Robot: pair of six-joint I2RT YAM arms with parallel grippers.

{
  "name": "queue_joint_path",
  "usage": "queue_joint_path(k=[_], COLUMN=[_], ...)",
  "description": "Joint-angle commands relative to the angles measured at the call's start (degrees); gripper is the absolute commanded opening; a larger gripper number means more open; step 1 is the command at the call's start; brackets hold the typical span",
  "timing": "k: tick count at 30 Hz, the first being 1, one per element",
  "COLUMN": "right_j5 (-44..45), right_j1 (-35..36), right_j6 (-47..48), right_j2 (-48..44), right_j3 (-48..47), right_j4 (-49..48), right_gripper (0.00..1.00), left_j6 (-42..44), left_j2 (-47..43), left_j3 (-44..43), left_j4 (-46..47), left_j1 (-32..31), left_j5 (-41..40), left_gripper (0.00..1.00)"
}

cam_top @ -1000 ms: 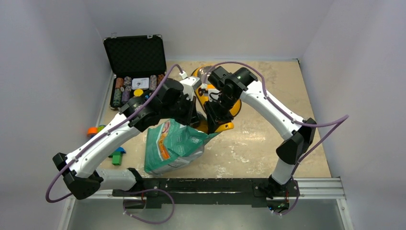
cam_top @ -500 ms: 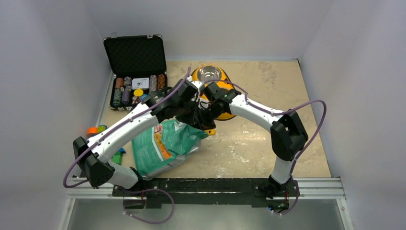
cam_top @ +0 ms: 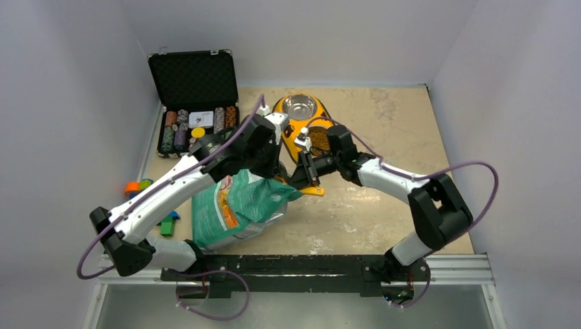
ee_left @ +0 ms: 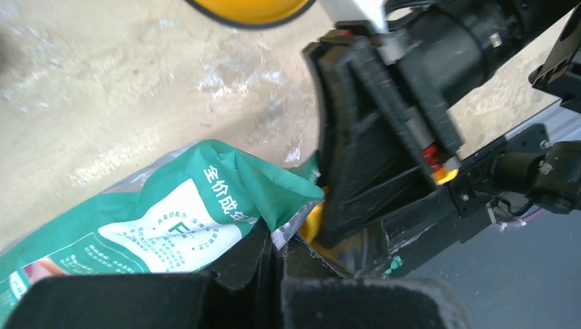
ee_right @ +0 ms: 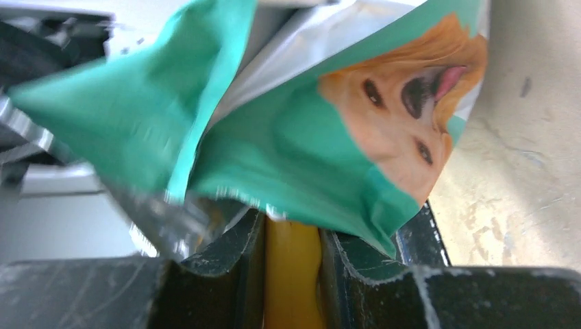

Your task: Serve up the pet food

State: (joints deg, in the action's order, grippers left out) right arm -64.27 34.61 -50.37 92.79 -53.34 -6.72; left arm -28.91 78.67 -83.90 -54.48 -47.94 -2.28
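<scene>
The teal-green pouch (cam_top: 236, 209) with a golden dog's face (ee_right: 401, 113) leans on the table, its torn top edge raised. My left gripper (cam_top: 269, 166) (ee_left: 279, 255) is shut on that edge. My right gripper (cam_top: 306, 173) (ee_right: 291, 240) is shut on the yellow handle of a scoop (cam_top: 312, 190) (ee_left: 312, 223), right at the pouch's mouth. The scoop's head is hidden behind the pouch. Behind stands a yellow feeder (cam_top: 296, 137) with an empty steel bowl (cam_top: 299, 106). A grainy brown patch that looks like pet food (cam_top: 320, 131) shows in its near bowl.
An open black case (cam_top: 194, 79) of poker chips stands at the back left. Small coloured blocks (cam_top: 137, 185) (cam_top: 167, 224) lie left of the pouch. White walls close in three sides, and a black rail (cam_top: 322, 264) runs along the near edge.
My right arm has dipped a little and swung off the feeder, keeping the scoop at the pouch's mouth. The left arm shifted the pouch slightly left. The steel bowl is uncovered now.
</scene>
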Motion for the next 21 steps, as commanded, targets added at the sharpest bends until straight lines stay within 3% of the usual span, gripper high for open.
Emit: queue_joint_path(k=[1,4,9,11,16,21], right_j5=[-7.8,-8.6,-7.1,-7.2,-7.2,-9.3], right_j1=[-3.9,-6.5,-8.2,-9.0,-11.7,-11.9], right_j6=[2.6,3.8,-6.9,-5.5,5.9,-1.2], right_j2=[-8.5,-12.9,-14.2,-15.3,-20.2,-21.6], right_j3=[2.2,5.1,7.5,5.6,-1.3,0.8], right_j4=[-6.3,-3.5,-12.6,-8.0,16.0,10.7], right_gripper=[0.0,0.0,0.0,0.0,0.0,0.0], left_j6=[1.0,2.4,3.3,4.0,6.0,7.4], left_j2=[-10.3,-13.0,-16.0,-16.8,-18.1,-18.4], left_j3=[-4.8,-3.4,-0.5,0.2,0.4,0.7], left_j4=[15.3,14.9,14.0,13.7,12.3,11.7], left_j1=[-1.5,-1.5,-1.5,-1.5,-1.5,-1.4], left_j5=[-0.1,-3.5,-4.7,-4.5,-3.6,-4.8], left_gripper=[0.0,0.0,0.0,0.0,0.0,0.0])
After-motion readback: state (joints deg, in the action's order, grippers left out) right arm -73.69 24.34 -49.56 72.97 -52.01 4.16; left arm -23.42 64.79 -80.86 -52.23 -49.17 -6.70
